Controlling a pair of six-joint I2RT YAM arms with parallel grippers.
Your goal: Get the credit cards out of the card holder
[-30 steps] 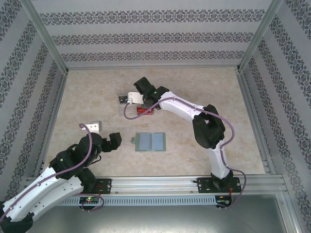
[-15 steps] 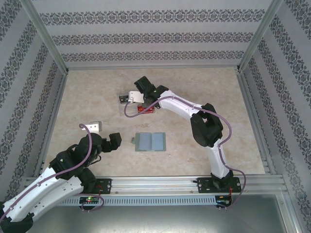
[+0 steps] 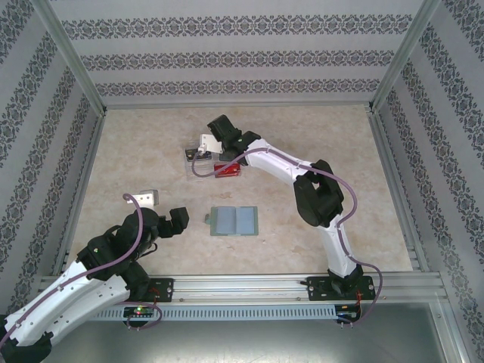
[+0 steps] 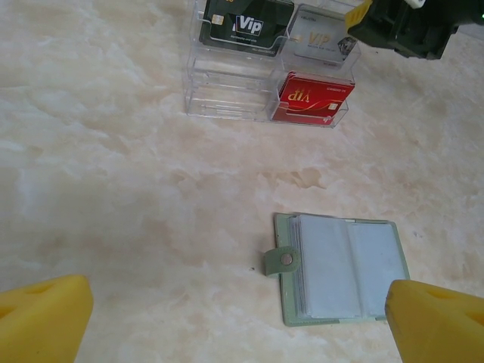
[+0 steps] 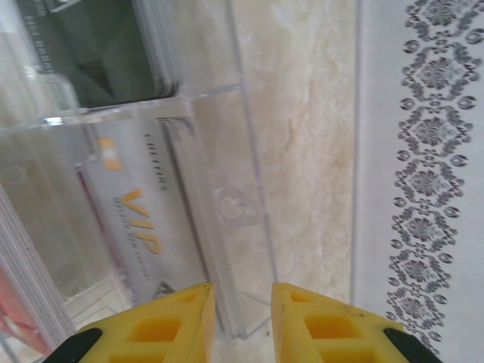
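The card holder (image 3: 234, 220) lies open on the table, blue-grey inside, with its snap tab (image 4: 280, 261) pointing left. The credit cards stand in a clear plastic box (image 3: 198, 160): a red one (image 4: 311, 98), a black one (image 4: 242, 26) and a silver one (image 5: 144, 227). My right gripper (image 5: 242, 321) hangs over the box's far right corner, its jaws a little apart, with the clear wall beyond the tips and nothing held. My left gripper (image 4: 242, 325) is wide open, raised and just left of the card holder (image 4: 340, 268).
The patterned enclosure wall (image 5: 431, 151) runs close beside the right gripper. A small white block (image 3: 149, 197) sits on my left gripper. Bare marble table (image 3: 318, 136) extends right of the box and the card holder.
My right gripper has opened slightly and drawn back toward the far wall, uncovering more of the red card in the box. The left arm has not moved.
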